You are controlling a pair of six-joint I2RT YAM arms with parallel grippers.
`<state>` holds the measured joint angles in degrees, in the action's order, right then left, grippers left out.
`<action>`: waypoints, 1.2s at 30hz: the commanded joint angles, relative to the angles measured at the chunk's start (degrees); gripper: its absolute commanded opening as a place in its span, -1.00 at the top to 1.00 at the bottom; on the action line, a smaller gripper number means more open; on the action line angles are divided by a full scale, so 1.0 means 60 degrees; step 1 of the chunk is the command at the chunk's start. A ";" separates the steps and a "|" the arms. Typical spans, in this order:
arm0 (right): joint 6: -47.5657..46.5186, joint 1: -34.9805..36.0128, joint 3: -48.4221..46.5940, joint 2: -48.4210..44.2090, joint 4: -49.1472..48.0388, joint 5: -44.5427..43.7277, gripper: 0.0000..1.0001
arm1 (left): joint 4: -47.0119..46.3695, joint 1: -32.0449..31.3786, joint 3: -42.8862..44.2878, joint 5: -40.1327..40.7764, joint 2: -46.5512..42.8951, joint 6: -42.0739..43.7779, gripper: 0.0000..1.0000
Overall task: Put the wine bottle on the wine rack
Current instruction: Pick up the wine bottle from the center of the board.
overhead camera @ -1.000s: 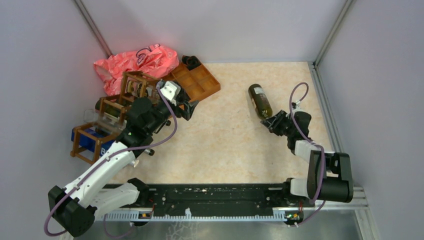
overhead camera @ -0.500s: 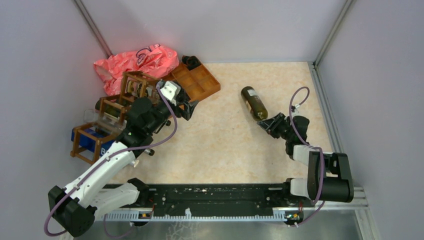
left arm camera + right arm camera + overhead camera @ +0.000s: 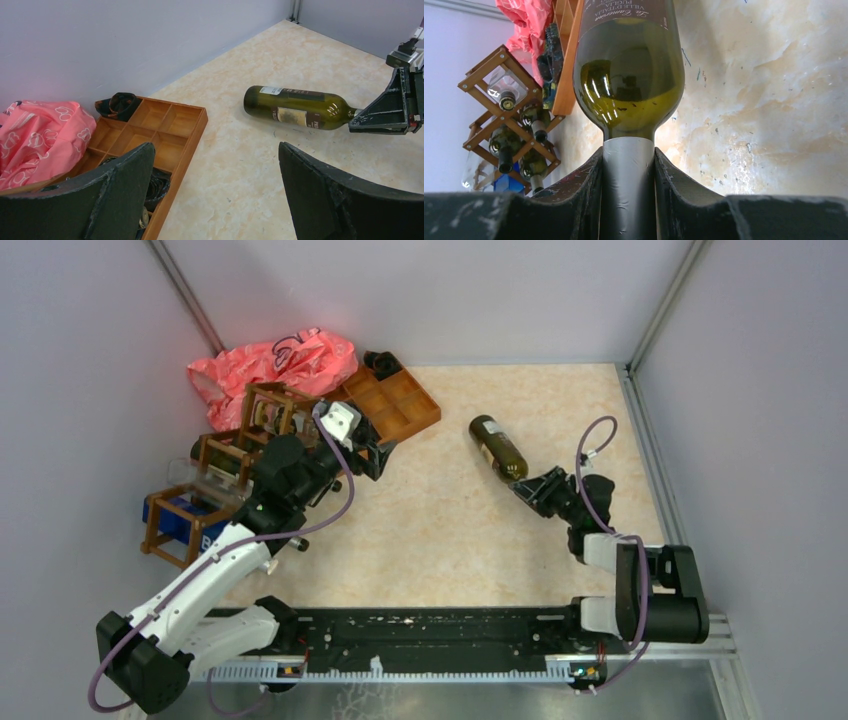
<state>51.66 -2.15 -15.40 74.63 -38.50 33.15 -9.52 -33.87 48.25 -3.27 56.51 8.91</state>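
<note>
– From above, where do we find the wine bottle (image 3: 497, 447)?
– Held on its side above the counter (image 3: 440, 530), right of centre, well apart from the wine rack (image 3: 262, 410), which stands along the left wall. The right fingers (image 3: 521, 484) are clamped on its neck, and its base points away toward the far left.
– And the left fingers (image 3: 378, 452)?
– We see them at the near edge of the orange-brown tray (image 3: 400, 400), not far from the rack, spread apart with nothing between them. A pink plastic bag (image 3: 270, 365) sits in the far left corner behind the rack.
– Over at the left wrist, what do we get?
– Both fingers stand wide at the bottom of the view, with bare counter between them. Beyond them is the bottle, green glass with its label up, base to the left and neck to the right, where the other arm's fingers grip it. The tray's compartments show on the left, with a dark bundle (image 3: 119, 103) in the far corner one and the pink bag beside it.
– Down at the right wrist?
– We look along the bottle. Its grey-foiled neck is pinched between the two dark fingers, and its shoulder and label stretch away over the counter. Far to the left we see the rack, with a clear bottle (image 3: 506, 90) in a top cell and dark bottles (image 3: 502, 140) lower down, necks toward us.
</note>
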 commanded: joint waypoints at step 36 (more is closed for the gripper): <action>-0.0434 0.0771 -0.0047 -0.0722 -0.1251 0.0129 1.00 | -0.0336 0.0048 -0.0113 0.0010 0.0123 0.0170 -0.97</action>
<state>50.50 1.28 -15.40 73.10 -39.88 32.99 -9.54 -33.87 48.25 -3.01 56.95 9.13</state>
